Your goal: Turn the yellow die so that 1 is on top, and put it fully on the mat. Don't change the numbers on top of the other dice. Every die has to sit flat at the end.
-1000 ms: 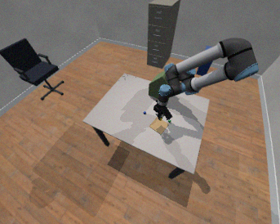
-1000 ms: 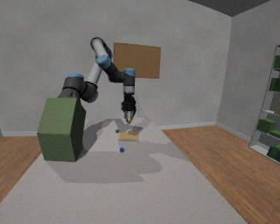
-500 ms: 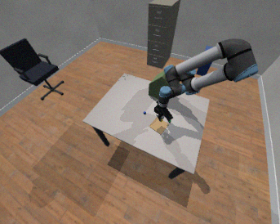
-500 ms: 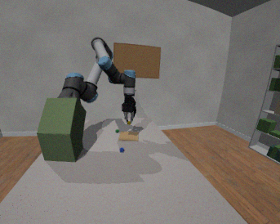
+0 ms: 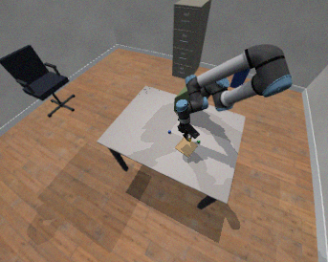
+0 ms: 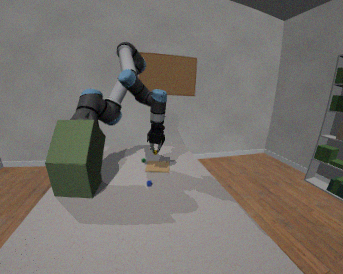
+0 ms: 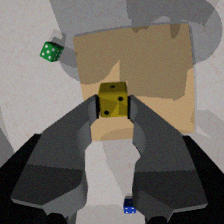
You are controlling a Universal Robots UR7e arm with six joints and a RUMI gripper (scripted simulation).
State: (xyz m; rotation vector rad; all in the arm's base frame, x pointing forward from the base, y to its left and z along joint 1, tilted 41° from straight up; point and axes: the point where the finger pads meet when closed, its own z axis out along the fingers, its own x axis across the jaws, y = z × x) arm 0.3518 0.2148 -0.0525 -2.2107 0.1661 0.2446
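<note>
One yellow die (image 5: 189, 139) (image 6: 155, 151) (image 7: 113, 99) clamped in the gripper (image 5: 188, 138) (image 6: 155, 151) (image 7: 113, 97), held above the table. Green die (image 5: 198, 141) (image 6: 143, 160) (image 7: 51, 51) sits beside the mat (image 5: 185, 148) (image 6: 158, 169) (image 7: 150, 60); blue die (image 5: 169, 132) (image 6: 149, 183) (image 7: 130, 205) also off it.
</note>
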